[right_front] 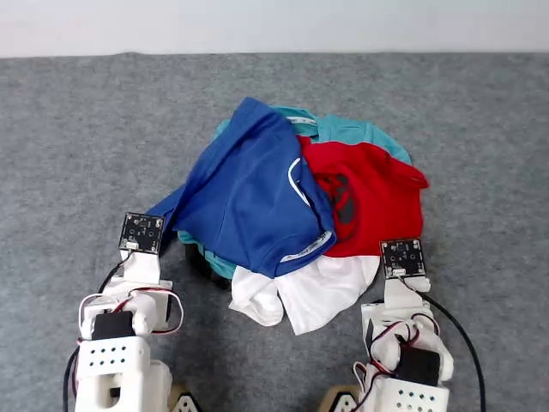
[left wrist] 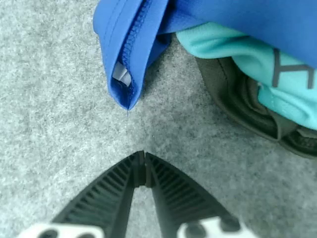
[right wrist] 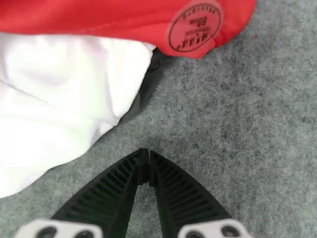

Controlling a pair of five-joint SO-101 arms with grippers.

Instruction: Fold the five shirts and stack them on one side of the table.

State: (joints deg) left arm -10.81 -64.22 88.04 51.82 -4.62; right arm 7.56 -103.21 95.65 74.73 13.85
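Observation:
A heap of shirts lies mid-table: a blue shirt (right_front: 253, 197) on top, a red shirt (right_front: 373, 193) to its right, a teal shirt (right_front: 352, 130) behind, a white shirt (right_front: 313, 287) at the front. A dark shirt (left wrist: 233, 94) peeks from under the teal shirt (left wrist: 247, 64). My left gripper (left wrist: 143, 157) is shut and holds nothing, just short of the blue shirt's sleeve tip (left wrist: 126, 94); its arm (right_front: 141, 233) sits at the heap's front left. My right gripper (right wrist: 148, 154) is shut and holds nothing, over felt beside the white shirt (right wrist: 59, 99) and red shirt (right wrist: 124, 20); its arm (right_front: 403, 257) is front right.
Grey felt (right_front: 77, 137) covers the whole table, with bare room to the left, right and behind the heap. The arms' white bases (right_front: 120, 365) stand at the near edge.

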